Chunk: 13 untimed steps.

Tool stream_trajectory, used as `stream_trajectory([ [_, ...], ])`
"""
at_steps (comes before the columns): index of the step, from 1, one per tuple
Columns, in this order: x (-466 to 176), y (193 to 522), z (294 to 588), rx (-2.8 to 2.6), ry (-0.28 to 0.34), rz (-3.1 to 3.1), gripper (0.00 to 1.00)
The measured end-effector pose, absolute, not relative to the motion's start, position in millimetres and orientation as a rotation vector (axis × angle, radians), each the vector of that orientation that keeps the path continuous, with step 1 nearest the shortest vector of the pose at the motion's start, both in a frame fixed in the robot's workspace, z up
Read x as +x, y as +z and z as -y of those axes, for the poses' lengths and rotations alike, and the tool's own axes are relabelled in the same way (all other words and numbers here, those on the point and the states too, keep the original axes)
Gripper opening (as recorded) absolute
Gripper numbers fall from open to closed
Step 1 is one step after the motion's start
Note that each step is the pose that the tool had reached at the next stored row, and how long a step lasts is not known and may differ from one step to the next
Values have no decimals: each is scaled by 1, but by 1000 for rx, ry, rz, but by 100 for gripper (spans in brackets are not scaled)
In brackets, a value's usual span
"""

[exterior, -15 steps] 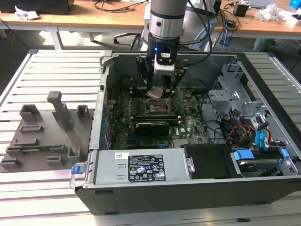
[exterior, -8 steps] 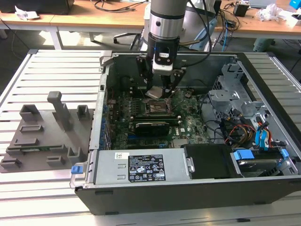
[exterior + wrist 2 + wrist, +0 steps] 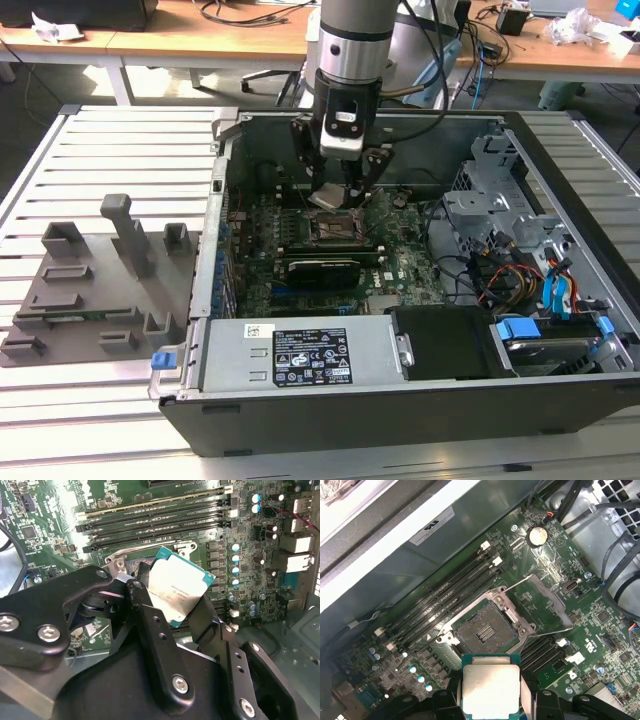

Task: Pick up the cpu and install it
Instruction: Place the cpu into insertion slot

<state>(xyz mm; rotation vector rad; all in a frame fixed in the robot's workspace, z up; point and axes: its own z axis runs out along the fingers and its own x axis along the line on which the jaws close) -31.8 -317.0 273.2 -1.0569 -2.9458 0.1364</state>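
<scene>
Fingers (image 3: 150,630) pinch cpu (image 3: 176,592) betw. them, tilted; open socket (image 3: 484,630) lies below it.

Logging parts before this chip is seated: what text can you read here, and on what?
Nothing reads legibly.
Dark label on the grey metal power supply: print too small.
Silver-grey square cpu: faint printed lines, blurred.
White sticker on the grey case wall: too blurred.
</scene>
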Motion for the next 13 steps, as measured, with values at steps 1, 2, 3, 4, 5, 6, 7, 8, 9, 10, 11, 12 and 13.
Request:
stream_trajectory([
  [1, -32, 273, 317, -1067, 136, 2942, 55],
  [2, -32, 273, 317, -1073, 136, 2940, 55],
  [3, -32, 273, 317, -1079, 136, 2937, 55],
  [4, -32, 273, 317, -1084, 136, 2935, 55],
  [5, -32, 273, 317, -1093, 136, 2932, 55],
  [6, -32, 273, 317, -1100, 136, 2929, 55],
  [7, -32, 273, 317, -1106, 136, 2926, 55],
  [8, -32, 273, 317, -1116, 136, 2922, 55],
  [9, -32, 273, 317, -1132, 136, 2916, 55],
  [10, -32, 273, 317, -1145, 136, 2910, 55],
  [11, -32, 273, 317, -1156, 136, 2905, 55],
  [12, -32, 273, 317, -1164, 136, 2902, 55],
  [13, -32, 273, 317, -1172, 136, 2898, 55],
])
